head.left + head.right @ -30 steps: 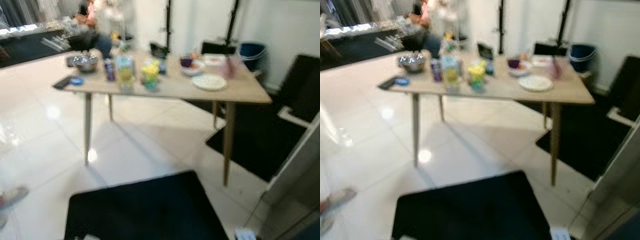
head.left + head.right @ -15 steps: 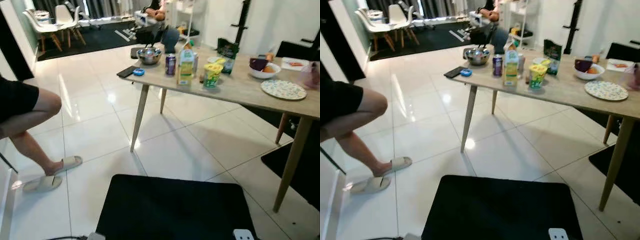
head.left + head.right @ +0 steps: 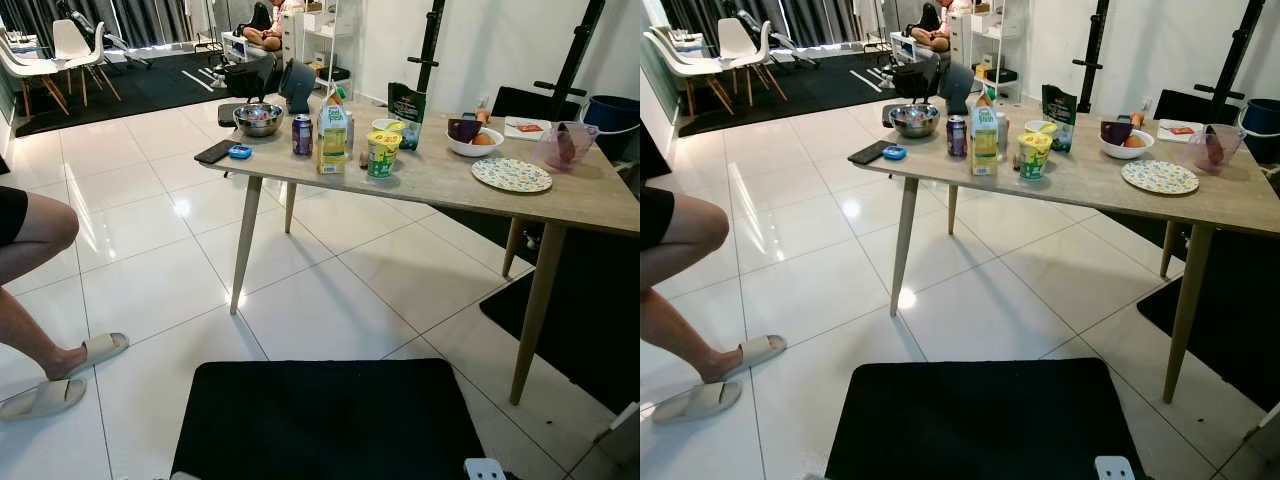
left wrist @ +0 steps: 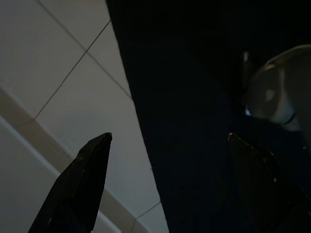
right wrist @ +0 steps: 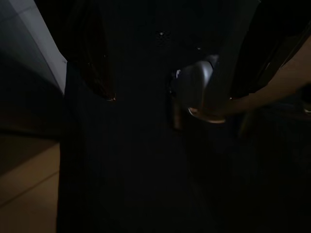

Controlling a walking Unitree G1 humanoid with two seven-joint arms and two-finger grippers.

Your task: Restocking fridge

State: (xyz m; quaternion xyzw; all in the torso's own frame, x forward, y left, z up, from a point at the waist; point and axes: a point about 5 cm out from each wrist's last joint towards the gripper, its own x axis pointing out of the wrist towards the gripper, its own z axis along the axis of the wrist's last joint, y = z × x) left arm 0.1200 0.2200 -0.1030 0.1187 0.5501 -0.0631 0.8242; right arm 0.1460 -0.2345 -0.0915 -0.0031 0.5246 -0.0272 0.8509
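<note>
Since half a second ago the head camera has swung right and sharpened, so the light wooden table on slim tapered legs (image 3: 560,195) now sits fuller in frame; the things on it have not shifted. In the left eye view it carries a steel mixing bowl (image 3: 257,119), a purple drink can (image 3: 302,134), a tall green-and-yellow juice carton (image 3: 331,140), a yellow-lidded cup (image 3: 382,154), a dark green packet (image 3: 406,102), a white bowl of fruit (image 3: 474,138) and a patterned plate (image 3: 511,174). A person's bare leg in a beige slipper (image 3: 60,365) stands to the left, and a black floor mat (image 3: 330,420) lies just ahead. In the left wrist view the left gripper (image 4: 170,179) hangs idle, fingers spread above tile and mat. The right wrist view is very dark; the right gripper (image 5: 165,73) seems to hang too, but I cannot tell its fingers' set. The robot is approaching the groceries; next it must close on the table and reach for one, likely the carton.
</note>
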